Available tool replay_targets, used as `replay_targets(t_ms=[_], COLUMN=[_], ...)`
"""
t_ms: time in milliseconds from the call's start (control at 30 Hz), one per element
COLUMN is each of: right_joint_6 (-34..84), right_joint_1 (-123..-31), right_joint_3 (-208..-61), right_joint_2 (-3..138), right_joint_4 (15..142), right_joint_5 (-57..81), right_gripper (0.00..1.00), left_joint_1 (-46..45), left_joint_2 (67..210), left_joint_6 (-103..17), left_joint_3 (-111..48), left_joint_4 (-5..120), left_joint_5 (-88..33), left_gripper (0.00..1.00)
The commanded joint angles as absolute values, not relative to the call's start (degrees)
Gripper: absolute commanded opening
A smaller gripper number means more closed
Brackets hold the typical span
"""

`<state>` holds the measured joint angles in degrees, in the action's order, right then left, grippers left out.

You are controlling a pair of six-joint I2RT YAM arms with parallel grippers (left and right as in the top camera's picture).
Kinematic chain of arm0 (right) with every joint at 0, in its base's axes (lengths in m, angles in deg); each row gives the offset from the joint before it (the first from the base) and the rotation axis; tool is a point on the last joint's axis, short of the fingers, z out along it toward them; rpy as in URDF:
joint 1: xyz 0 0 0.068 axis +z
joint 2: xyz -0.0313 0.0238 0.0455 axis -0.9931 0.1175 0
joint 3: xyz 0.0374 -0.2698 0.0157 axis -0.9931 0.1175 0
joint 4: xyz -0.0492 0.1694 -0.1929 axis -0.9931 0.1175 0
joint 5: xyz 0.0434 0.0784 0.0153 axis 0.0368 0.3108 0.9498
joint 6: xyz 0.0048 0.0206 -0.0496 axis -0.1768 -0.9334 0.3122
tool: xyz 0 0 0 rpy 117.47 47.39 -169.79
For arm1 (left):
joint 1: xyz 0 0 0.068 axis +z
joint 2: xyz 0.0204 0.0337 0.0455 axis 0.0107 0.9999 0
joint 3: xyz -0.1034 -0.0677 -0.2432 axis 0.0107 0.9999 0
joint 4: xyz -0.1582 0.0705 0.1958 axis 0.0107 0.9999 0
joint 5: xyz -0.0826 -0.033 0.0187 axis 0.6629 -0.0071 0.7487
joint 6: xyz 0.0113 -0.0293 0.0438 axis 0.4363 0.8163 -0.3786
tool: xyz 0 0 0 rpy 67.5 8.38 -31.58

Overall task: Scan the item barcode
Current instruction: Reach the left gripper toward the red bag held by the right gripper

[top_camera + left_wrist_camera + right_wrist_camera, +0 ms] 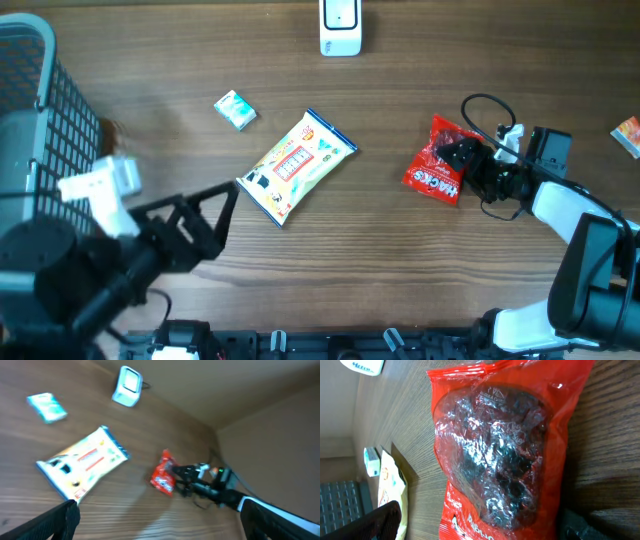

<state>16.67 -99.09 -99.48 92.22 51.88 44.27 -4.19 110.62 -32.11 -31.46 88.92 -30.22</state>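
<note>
Nearest, the left end effector (225, 215) hangs released over the desk (380, 260), grasping nothing. Across from it, the right end effector (458, 162) straddles the red HACKS candy bag (430, 180) with its jaws wide, not clenched; the bag lies flat on the desk. Farther back, the white barcode scanner (340, 27) stands at the far edge, well apart from the bag. The task looks barely begun: gripping, lifting and presenting the barcode all remain.

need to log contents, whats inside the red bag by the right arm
Through the clear window of the red bag, dark pieces in shiny wrappers show. The printed red film hides the rest, and from overhead the right claw covers part of it.
</note>
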Motion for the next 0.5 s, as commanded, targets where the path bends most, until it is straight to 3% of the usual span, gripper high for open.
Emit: replay_targets(t_ms=[0,133,367,467], right_joint_6=[14.81,14.81,14.99,14.99], right_joint_1=[-98.04,-98.04,-98.04,-98.04], right_joint_3=[-96.16,-96.16,-96.16,-96.16], right_joint_2=[95.76,95.76,95.76,95.76], right_joint_4=[54.02,54.07,54.18,54.0], right_joint_5=[39.77,39.79,39.74,39.74], right_gripper=[1.0,1.0,1.0,1.0], left_joint_1=[-4.58,-12.12,-24.38,-27.07], left_joint_2=[122.33,143.23,170.35,179.18], left_joint_6=[-32.35,-38.89,-36.42,-35.09], left_joint_3=[-31.24,-31.24,-31.26,-31.26], left_joint_4=[88.51,84.25,60.64,48.88], left_joint_5=[-21.83,-12.76,-6.99,-7.75], left_gripper=[1.0,1.0,0.99,0.82])
